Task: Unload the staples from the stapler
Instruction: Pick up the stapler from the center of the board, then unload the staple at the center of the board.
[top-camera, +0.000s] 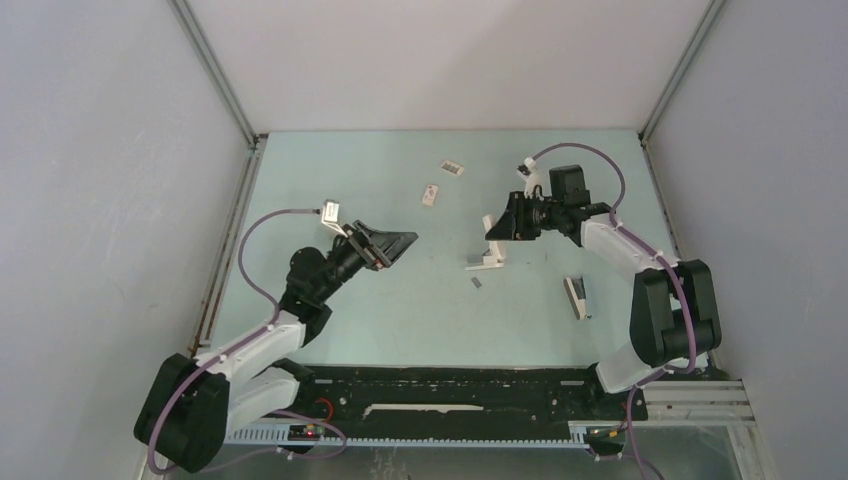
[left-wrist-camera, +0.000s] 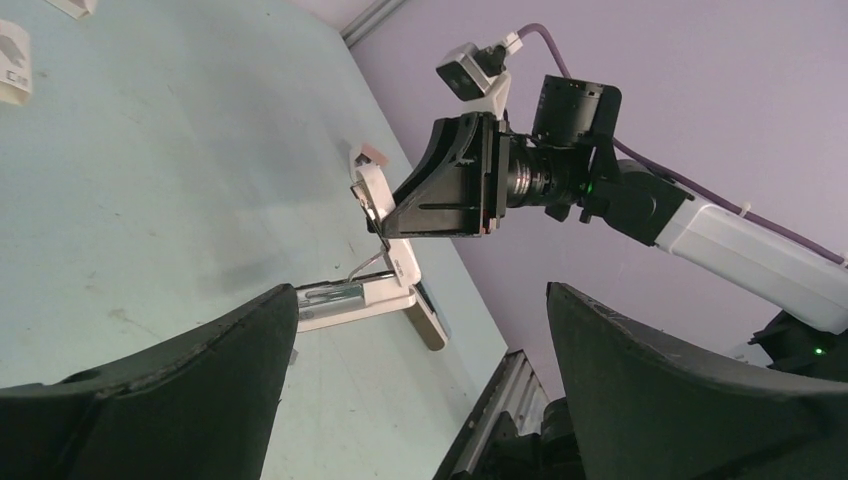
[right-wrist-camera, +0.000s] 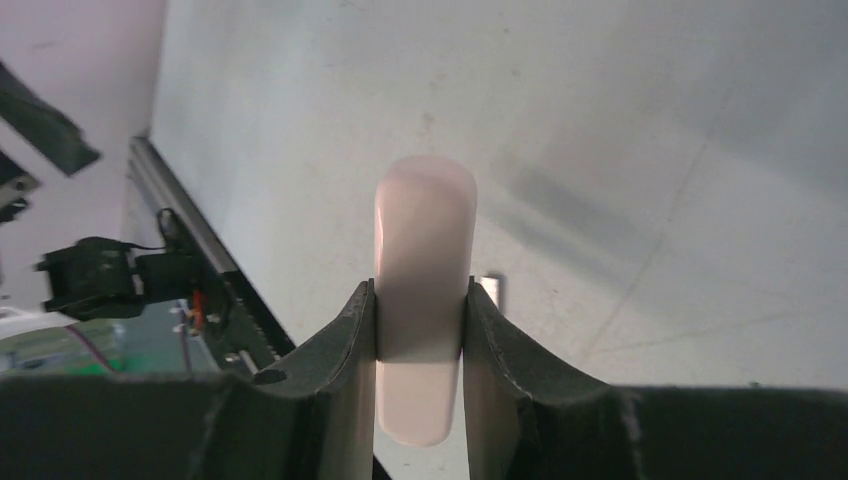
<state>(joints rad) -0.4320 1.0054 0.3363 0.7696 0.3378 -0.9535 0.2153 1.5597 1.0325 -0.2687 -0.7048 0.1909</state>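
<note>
A white stapler (top-camera: 487, 258) is held open above the middle of the table, its base in the air and its top arm raised. My right gripper (top-camera: 499, 228) is shut on the raised top arm (right-wrist-camera: 424, 250), which stands between its fingers (right-wrist-camera: 350, 340). In the left wrist view the stapler's base (left-wrist-camera: 385, 300) shows its metal magazine, with the top arm (left-wrist-camera: 368, 180) held up. A tiny grey strip of staples (top-camera: 477, 283) lies on the table just in front of the stapler, and also shows in the right wrist view (right-wrist-camera: 491, 290). My left gripper (top-camera: 397, 243) is open and empty, to the left of the stapler.
A second, grey stapler (top-camera: 577, 297) lies to the right near the right arm. Two small white boxes (top-camera: 452, 168) (top-camera: 430, 194) lie farther back. White walls enclose the table on three sides. A black rail (top-camera: 450, 385) runs along the near edge.
</note>
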